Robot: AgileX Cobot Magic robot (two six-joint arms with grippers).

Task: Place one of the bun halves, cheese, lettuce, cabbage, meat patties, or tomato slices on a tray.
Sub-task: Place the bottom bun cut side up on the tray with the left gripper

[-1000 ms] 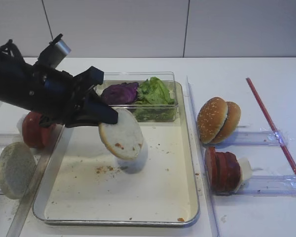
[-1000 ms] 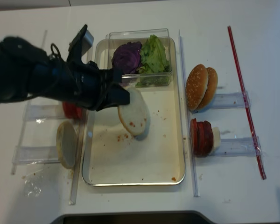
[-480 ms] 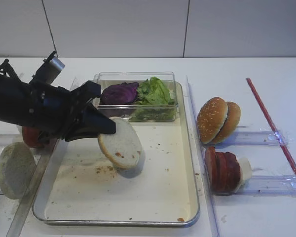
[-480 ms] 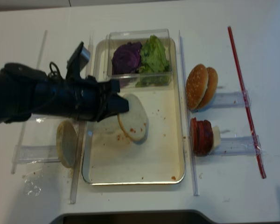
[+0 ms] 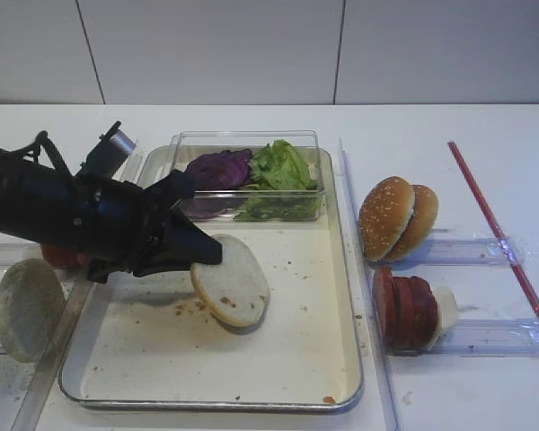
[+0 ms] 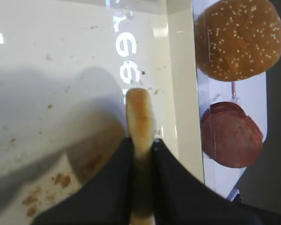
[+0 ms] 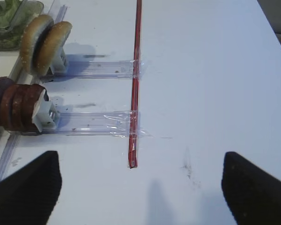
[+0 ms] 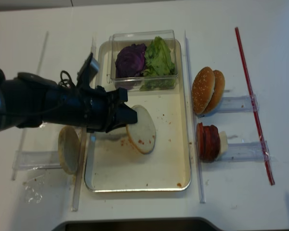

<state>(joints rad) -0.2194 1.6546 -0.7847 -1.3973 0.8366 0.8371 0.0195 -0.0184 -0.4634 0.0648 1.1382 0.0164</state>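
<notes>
The left gripper (image 5: 200,254) is clamped tight on the near edge of a bun half (image 5: 231,292), the flat pale disc with brown specks. From the left wrist view the black fingers (image 6: 171,180) pinch it from both sides, and the bun sticks out edge-on ahead of them. The disc hangs tilted low over the tray (image 5: 345,269); I cannot tell whether its lower edge touches the cream floor (its shadow sits right under it).

Beyond the gripper, at the tray's far end, a clear plastic box (image 5: 305,140) holds the cabbage (image 5: 217,169) and the lettuce (image 5: 283,167) side by side. Beside the arm, off the tray, another pale bun disc (image 5: 27,308) stands on edge, and something red, likely the tomato slices (image 5: 58,256), shows only partly. Off past the tray's far side from the gripper stand sesame bun tops (image 5: 397,218) and the meat patties (image 5: 408,309).

The right gripper (image 7: 140,183) is well apart over bare table, its two dark fingertips spread wide, nothing between them.
</notes>
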